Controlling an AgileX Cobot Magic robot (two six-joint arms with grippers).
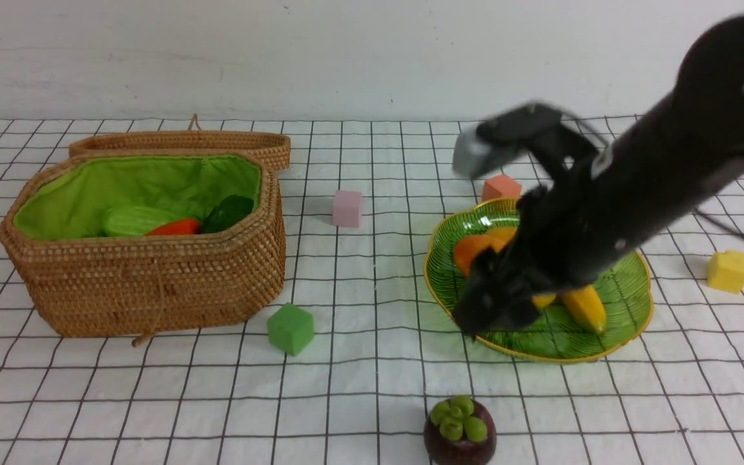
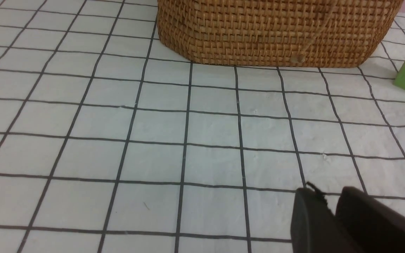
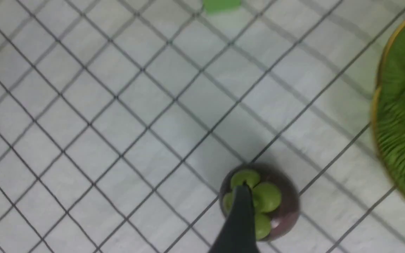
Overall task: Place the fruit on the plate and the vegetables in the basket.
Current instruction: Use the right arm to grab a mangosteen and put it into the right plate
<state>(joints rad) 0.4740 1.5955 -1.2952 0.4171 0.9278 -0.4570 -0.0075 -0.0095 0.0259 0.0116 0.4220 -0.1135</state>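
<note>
The wicker basket (image 1: 152,284) stands open at the left and holds a light-green gourd (image 1: 134,219), a red-orange vegetable and a dark-green one. At the right, an orange mango (image 1: 472,248) and a yellow banana (image 1: 585,307) lie on the green plate (image 1: 624,284). The dark-purple mangosteen (image 1: 460,431) sits alone near the front edge. My right gripper (image 1: 488,316) hangs open and empty over the plate's near-left rim. In the right wrist view one of its fingers (image 3: 241,218) overlaps the mangosteen (image 3: 280,207). My left gripper (image 2: 329,195) is slightly open and empty, low over the cloth in front of the basket (image 2: 276,31).
Small cubes are scattered on the checked cloth: pink (image 1: 347,208), orange (image 1: 501,187) behind the plate, yellow (image 1: 728,271) at far right, and green (image 1: 290,328) beside the basket's front corner. The basket's lid (image 1: 185,142) lies open behind it. A white wall closes the back.
</note>
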